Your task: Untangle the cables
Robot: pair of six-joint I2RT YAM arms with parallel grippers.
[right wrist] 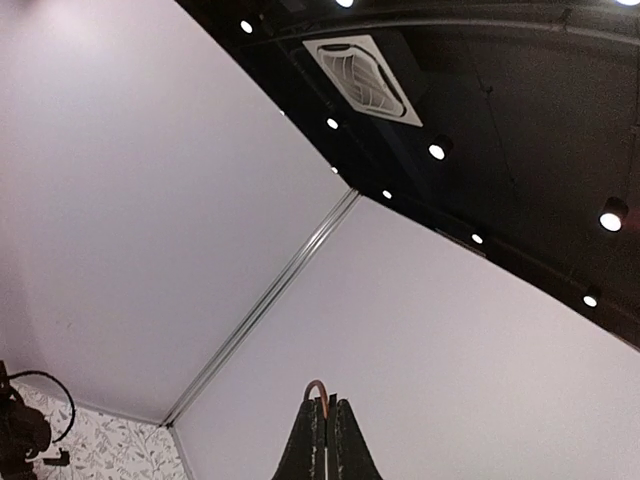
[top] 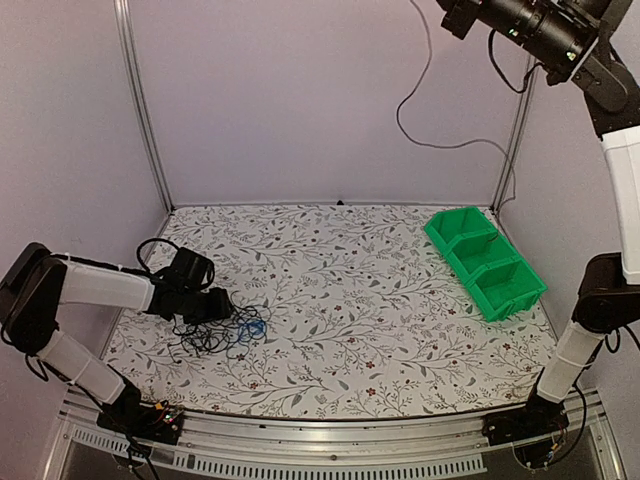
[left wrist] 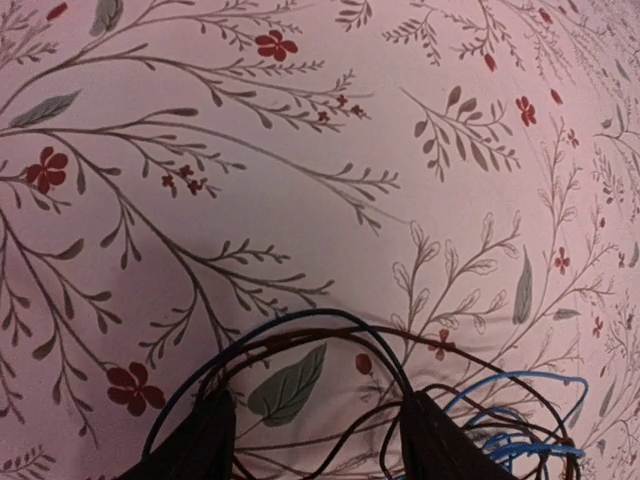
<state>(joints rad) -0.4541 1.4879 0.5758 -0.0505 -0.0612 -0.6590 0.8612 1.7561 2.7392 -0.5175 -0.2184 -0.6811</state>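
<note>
1. Right under my left gripper (left wrist: pixel 320 425) lies the table (left wrist: pixel 300 150), covered in a pale cloth printed with grey twigs and small red flowers.
2. Far across the cloth from that gripper, toward the far corner on my right side, stands a row of green bins (top: pixel 485 260).
3. Beyond the cloth, plain pale walls (top: pixel 320 100) close the cell, with metal posts (top: pixel 140 100) in the corners. Overhead is a dark ceiling (right wrist: pixel 500 120) with spotlights and a square vent (right wrist: pixel 365 75).
4. My left gripper is low over the near left part of the table, its jaws spread wide and clamping nothing.
5. The cables (left wrist: pixel 300 318) lie in a loose tangle directly at and just ahead of those fingers; thin dark strands loop between and around the tips. I cannot tell whether they touch. The blue cable (left wrist: pixel 520 440) is bunched just right of my right-hand finger.
6. My right gripper (right wrist: pixel 327 405) is raised high, well away from the tangle, its jaws pressed together. A small brownish curve shows at the tips; I cannot tell what it is.
</note>
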